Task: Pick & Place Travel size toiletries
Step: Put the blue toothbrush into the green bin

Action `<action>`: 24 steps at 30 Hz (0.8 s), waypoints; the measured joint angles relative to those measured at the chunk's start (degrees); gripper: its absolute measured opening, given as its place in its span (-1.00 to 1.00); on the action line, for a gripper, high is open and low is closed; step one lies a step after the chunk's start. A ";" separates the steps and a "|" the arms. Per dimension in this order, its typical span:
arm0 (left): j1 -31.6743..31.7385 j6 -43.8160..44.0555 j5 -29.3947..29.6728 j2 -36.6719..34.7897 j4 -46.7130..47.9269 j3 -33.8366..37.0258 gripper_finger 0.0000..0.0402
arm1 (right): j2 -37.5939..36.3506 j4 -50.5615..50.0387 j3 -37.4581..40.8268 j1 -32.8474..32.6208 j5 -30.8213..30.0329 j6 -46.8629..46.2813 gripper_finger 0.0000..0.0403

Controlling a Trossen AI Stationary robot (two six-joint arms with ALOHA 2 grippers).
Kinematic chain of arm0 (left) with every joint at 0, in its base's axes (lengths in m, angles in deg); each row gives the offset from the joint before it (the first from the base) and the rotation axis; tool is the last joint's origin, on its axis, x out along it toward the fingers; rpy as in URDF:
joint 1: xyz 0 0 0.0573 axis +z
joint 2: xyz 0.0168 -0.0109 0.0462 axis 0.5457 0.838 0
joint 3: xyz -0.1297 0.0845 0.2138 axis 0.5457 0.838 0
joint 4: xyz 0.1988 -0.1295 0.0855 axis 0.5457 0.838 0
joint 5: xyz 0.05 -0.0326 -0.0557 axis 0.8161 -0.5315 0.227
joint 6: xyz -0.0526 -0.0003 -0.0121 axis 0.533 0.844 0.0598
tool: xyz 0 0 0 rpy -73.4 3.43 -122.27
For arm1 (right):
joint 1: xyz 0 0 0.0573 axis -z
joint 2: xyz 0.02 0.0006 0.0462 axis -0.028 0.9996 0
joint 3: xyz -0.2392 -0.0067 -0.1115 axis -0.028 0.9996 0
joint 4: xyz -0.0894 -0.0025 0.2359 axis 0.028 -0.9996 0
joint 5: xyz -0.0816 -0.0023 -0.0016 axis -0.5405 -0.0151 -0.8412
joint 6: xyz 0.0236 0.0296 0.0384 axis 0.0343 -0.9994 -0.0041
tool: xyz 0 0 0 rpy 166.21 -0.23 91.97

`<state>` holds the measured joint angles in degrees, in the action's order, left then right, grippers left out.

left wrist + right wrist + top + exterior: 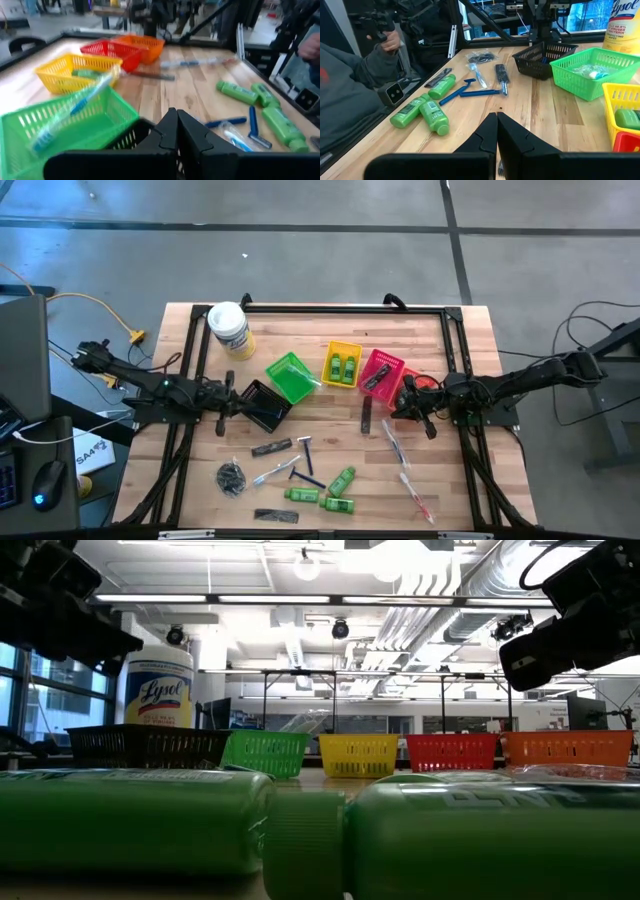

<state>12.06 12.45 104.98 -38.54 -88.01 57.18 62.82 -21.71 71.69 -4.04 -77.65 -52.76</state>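
Loose toiletries lie on the table's near half: three green bottles, wrapped toothbrushes, blue razors, black combs and a dark mesh bundle. The green basket holds a wrapped toothbrush. Two green bottles sit in the yellow basket, and a dark comb in the red one. My left gripper is shut, empty, over the black basket. My right gripper is shut, empty, beside the orange basket.
A white-lidded Lysol tub stands at the table's far left. A black frame runs along the far and side edges. A person's sleeve and hand show beyond the table's near edge. Bare wood lies between the baskets and the loose items.
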 joint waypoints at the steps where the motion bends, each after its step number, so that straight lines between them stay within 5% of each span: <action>1: 0.00 0.33 0.00 1.65 -0.27 -0.85 -1.00 | -0.02 0.01 0.00 0.00 0.00 -0.10 -0.99; 12: -3.44 0.51 3.99 21.77 0.98 -14.52 -1.00 | -0.02 0.26 0.00 0.00 0.00 -1.25 -0.99; 24: -3.41 5.89 7.85 32.56 3.28 -21.66 -0.93 | 0.01 -0.15 0.00 0.00 0.20 -1.25 -0.99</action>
<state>8.65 18.35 112.83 -5.98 -84.73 35.53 62.83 -21.86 71.69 -4.04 -77.45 -54.01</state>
